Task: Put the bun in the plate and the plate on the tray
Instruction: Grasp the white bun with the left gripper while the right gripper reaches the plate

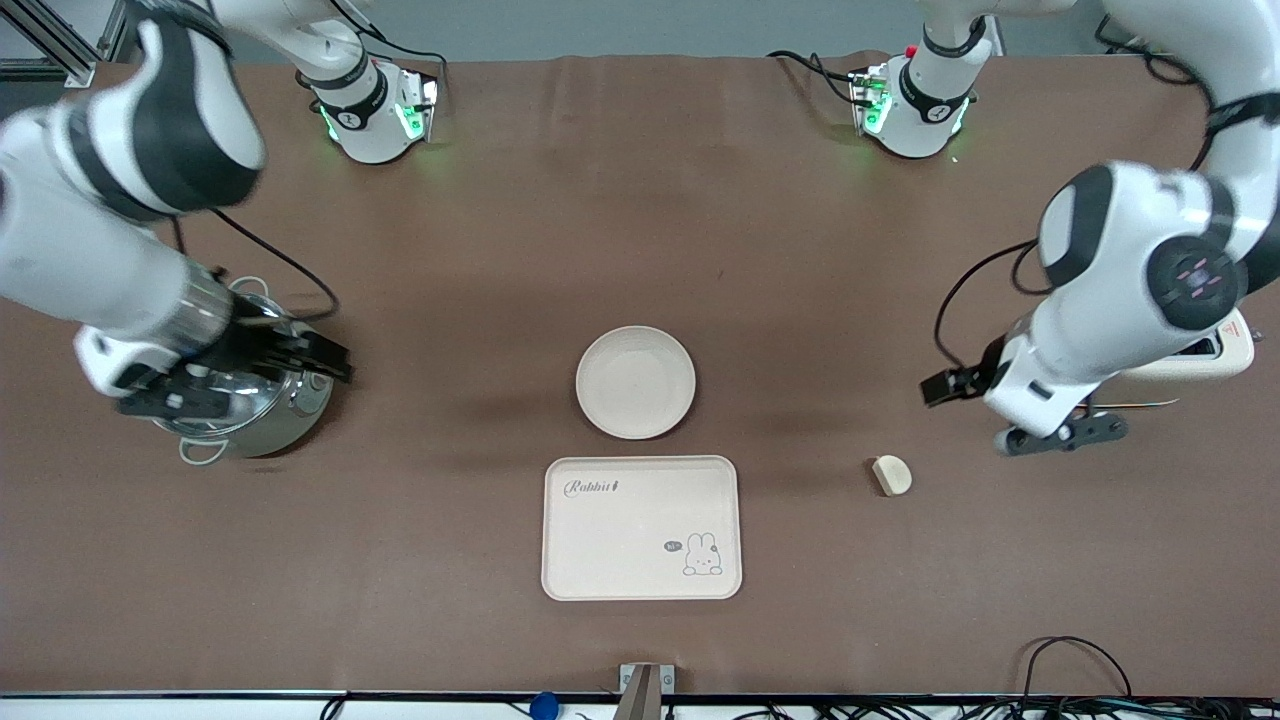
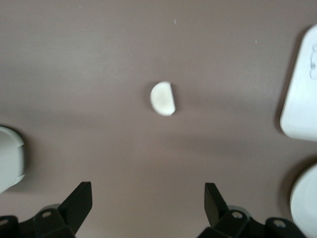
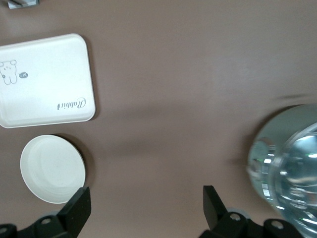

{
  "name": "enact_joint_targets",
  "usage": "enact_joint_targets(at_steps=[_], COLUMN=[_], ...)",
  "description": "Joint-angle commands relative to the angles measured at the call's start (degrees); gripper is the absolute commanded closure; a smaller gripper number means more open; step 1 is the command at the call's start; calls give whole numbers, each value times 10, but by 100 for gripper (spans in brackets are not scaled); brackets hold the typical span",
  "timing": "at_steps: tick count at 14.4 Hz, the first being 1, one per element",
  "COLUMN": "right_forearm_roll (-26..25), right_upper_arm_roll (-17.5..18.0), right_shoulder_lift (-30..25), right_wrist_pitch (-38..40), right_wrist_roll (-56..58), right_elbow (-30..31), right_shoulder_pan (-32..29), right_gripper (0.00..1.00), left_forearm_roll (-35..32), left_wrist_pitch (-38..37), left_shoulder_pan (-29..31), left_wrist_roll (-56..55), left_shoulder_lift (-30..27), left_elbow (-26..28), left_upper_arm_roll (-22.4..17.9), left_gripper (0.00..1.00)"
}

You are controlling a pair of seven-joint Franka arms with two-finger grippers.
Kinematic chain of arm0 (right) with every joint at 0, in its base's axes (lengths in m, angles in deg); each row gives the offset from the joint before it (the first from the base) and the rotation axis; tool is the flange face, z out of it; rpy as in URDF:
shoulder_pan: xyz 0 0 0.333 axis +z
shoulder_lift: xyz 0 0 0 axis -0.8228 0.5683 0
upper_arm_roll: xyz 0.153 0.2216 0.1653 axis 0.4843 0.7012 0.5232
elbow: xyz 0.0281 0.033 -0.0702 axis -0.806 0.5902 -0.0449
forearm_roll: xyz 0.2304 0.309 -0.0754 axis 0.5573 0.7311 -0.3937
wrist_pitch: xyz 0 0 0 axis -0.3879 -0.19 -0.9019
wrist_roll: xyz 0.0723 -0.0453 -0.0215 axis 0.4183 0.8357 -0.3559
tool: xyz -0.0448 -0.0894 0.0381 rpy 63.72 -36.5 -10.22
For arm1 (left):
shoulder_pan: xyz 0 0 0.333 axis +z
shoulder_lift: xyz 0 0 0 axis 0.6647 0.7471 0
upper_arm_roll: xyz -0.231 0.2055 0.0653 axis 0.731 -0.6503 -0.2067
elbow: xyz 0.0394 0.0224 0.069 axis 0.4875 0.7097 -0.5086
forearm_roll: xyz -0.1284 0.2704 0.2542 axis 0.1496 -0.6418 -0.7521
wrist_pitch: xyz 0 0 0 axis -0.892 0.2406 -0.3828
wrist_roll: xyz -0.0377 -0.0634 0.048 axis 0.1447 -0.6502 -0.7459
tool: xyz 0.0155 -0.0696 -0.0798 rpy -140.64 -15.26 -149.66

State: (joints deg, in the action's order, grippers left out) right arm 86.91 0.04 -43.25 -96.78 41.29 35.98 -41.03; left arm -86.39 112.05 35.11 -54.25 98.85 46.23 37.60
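Observation:
The bun [image 1: 891, 475] lies on the brown table toward the left arm's end, flat cut side upright. It shows in the left wrist view [image 2: 162, 98] too. The round plate [image 1: 635, 382] sits empty mid-table, and the "Rabbit" tray [image 1: 641, 527] lies empty just nearer the front camera. My left gripper [image 1: 1000, 410] hangs open and empty over bare table beside the bun [image 2: 148, 198]. My right gripper [image 1: 245, 385] is open and empty over bare table between the plate and the steel pot. The right wrist view shows the plate [image 3: 52, 168] and tray [image 3: 47, 82].
A steel pot with a glass lid [image 1: 240, 420] stands at the right arm's end to one side of the right gripper. A white toaster-like appliance [image 1: 1215, 355] stands at the left arm's end, partly hidden by the left arm. Cables lie at the table's front edge.

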Motion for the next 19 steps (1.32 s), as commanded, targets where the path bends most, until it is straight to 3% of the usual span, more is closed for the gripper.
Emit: enact_joint_targets(at_steps=[1, 3, 4, 8, 10, 12, 15, 17, 19], right_forearm_roll=[41, 64, 65, 59, 57, 56, 56, 56, 55], right_upper_arm_roll=[-5, -5, -5, -7, -7, -8, -8, -8, -7], right_shoulder_lift=[18, 40, 57, 100, 117, 145, 172, 191, 212], right_wrist_pitch=[-77, -200, -225, -264, -264, -271, -308, -338, -350], right_wrist_roll=[-14, -51, -73, -133, -134, -139, -174, -179, -207], right_elbow=[58, 126, 133, 133, 135, 133, 129, 128, 119], right_shoulder_pan=[35, 80, 105, 183, 200, 218, 239, 245, 248], right_gripper=[0, 0, 0, 0, 0, 0, 0, 0, 1], left_forearm_roll=[0, -1, -1, -2, -8, -56, -58, -58, -59], left_wrist_pitch=[89, 145, 163, 234, 261, 272, 290, 289, 284], left_shoulder_pan=[2, 1, 1, 0, 1, 6, 8, 5, 0], left_wrist_roll=[-40, -68, -69, -69, -69, -70, -72, -95, -133], left_shoulder_lift=[46, 86, 101, 161, 182, 198, 218, 217, 208], left_elbow=[26, 31, 32, 30, 29, 25, 21, 14, 16], left_upper_arm_roll=[2, 2, 2, 1, 0, 0, -2, -1, 8], left_gripper=[0, 0, 0, 0, 6, 27, 51, 76, 83])
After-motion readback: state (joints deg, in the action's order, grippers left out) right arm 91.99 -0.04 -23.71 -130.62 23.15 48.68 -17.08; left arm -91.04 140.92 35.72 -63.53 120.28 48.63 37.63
